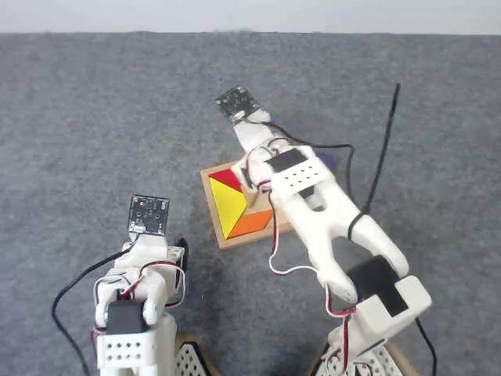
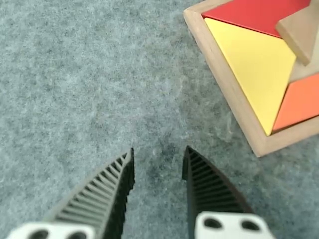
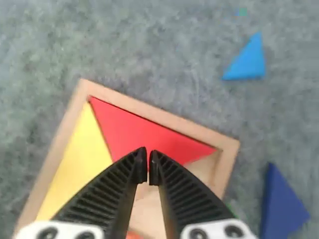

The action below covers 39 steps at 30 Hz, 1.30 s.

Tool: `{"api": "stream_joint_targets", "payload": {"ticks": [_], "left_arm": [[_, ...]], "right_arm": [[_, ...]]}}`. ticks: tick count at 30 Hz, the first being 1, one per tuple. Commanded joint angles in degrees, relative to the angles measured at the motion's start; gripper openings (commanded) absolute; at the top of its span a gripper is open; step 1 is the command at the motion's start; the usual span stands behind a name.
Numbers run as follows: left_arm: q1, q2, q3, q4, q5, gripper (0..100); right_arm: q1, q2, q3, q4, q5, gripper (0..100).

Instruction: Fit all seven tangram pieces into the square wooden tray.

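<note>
The square wooden tray (image 1: 220, 236) lies mid-table, holding a red triangle (image 3: 142, 133), a yellow triangle (image 3: 79, 159) and an orange piece (image 2: 301, 99). My right gripper (image 3: 148, 163) hangs just above the tray, at the red triangle's edge, shut with nothing between its fingers. A light blue triangle (image 3: 246, 62) and a dark blue piece (image 3: 279, 204) lie loose on the carpet beyond the tray. My left gripper (image 2: 158, 158) is open over bare carpet, a short way off the tray's (image 2: 234, 99) near corner. A tan shape (image 2: 304, 32) sits over the tray's middle; I cannot tell what it is.
Grey carpet covers the table. The right arm (image 1: 313, 204) stretches over the tray and hides much of it from above. The left arm (image 1: 137, 298) stands at the front left. A black cable (image 1: 383, 157) runs behind the right arm.
</note>
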Motion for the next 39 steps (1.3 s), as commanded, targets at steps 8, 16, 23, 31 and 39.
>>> {"api": "stream_joint_targets", "payload": {"ticks": [8, 16, 23, 31, 39], "left_arm": [[0.18, -1.58, -0.48, 0.53, -0.35, 15], [0.18, -1.58, -0.48, 0.53, -0.35, 15], [0.18, -1.58, -0.48, 0.53, -0.35, 15], [0.18, -1.58, -0.48, 0.53, -0.35, 15], [0.18, -1.58, -0.48, 0.53, -0.35, 15]], "right_arm": [[-1.1, 7.96, -7.12, -0.22, 1.32, 2.0], [-0.48, 8.31, -10.9, 7.96, 1.05, 1.8], [4.26, 1.27, -9.05, 7.78, -1.32, 1.9], [4.18, -16.84, 9.41, 7.25, 2.2, 1.9], [0.22, -18.07, 17.32, 3.38, 2.81, 1.9]]}}
